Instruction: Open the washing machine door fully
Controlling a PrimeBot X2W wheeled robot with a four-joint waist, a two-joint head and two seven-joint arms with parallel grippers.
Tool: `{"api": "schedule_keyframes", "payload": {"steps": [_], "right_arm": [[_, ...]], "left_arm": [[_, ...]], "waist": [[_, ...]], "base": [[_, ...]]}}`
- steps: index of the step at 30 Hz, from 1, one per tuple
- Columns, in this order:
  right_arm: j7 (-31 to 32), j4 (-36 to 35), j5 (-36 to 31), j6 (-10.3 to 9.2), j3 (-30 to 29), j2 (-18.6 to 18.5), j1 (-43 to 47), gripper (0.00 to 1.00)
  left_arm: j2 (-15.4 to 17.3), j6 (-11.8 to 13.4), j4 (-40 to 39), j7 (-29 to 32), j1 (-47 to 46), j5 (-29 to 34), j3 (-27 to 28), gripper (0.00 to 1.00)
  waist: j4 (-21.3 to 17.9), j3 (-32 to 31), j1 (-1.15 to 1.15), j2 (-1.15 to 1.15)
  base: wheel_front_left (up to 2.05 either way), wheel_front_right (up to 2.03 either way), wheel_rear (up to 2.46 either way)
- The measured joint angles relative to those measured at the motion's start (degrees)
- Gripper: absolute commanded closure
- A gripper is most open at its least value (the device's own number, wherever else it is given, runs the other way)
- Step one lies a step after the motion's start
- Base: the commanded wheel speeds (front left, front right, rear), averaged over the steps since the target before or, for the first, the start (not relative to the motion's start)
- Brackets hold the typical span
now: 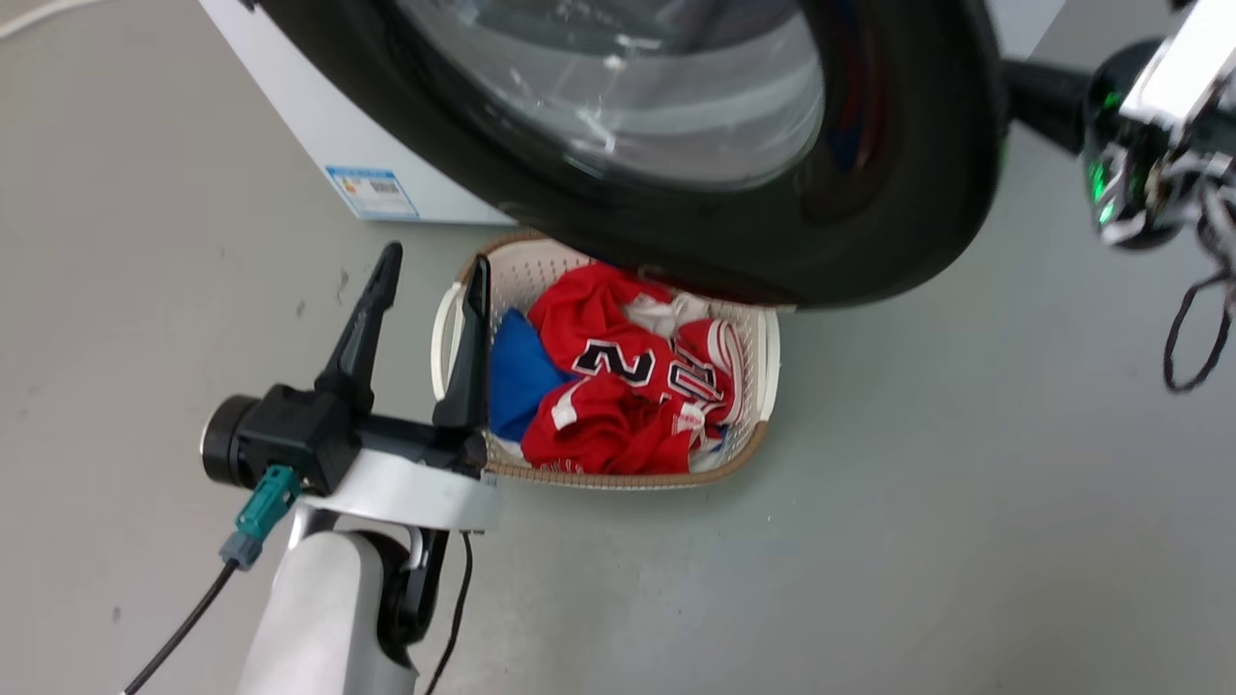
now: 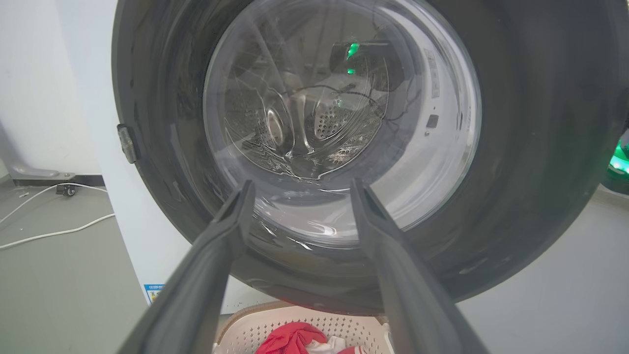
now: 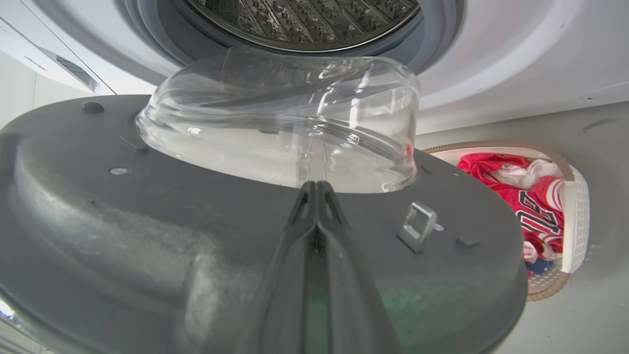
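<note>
**A:** Left gripper (image 1: pixel 435 257) first. It has two long, dark, matte fingers tapering to blunt tips, and they're spread wide with nothing between them.

**B:** Agreed, it's empty and touching nothing. Straight ahead of those tips stands the washing machine door (image 2: pixel 540 147), a big round glossy black ring. Its outer face is turned toward them, near but apart.

**A:** And the right gripper (image 3: pixel 317 184)?

**B:** Its fingers are pressed flat together with only a thin seam between them and nothing pinched. The tips point at the door's inner side, dull grey moulded plastic, right at the foot of the glass bowl (image 3: pixel 275 123). Whether they actually touch that plastic, I cannot tell.

**A:** That bowl is clear and smooth and bulges up like a dome. Just right of the closed fingers, a small square metal latch loop (image 3: pixel 417 226) stands up from the door.

**B:** Beyond the bowl there's the perforated steel drum (image 3: pixel 304 19) with the blue-grey rubber ring (image 3: pixel 440 29) around it, set in the white machine (image 3: pixel 516 59). So the door is swung clear of the opening.

**A:** Below the left gripper's fingers, a pale plastic basket (image 1: pixel 628 480) sits on the smooth grey floor (image 1: pixel 966 483). It has rounded corners and pierced walls, and it lies partly under the door's lower rim.

**B:** There's a crumpled red jersey (image 1: pixel 618 405) inside with black-and-white numbers. A blue cloth (image 1: pixel 517 372) lies on the side nearest that gripper.
</note>
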Motion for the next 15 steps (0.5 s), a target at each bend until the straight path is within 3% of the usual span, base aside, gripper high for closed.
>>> {"api": "schedule_keyframes", "payload": {"steps": [15], "right_arm": [[0.91, -10.4, 0.26, -0.01, 4.22, 4.17, 17.33, 1.0]], "left_arm": [[-0.02, -0.01, 2.65, -0.01, 7.9, -1.18, 0.0, 0.0]], "waist": [[-0.46, -11.42, -0.01, 0.0]], "base": [[0.0, 0.0, 0.0]]}}
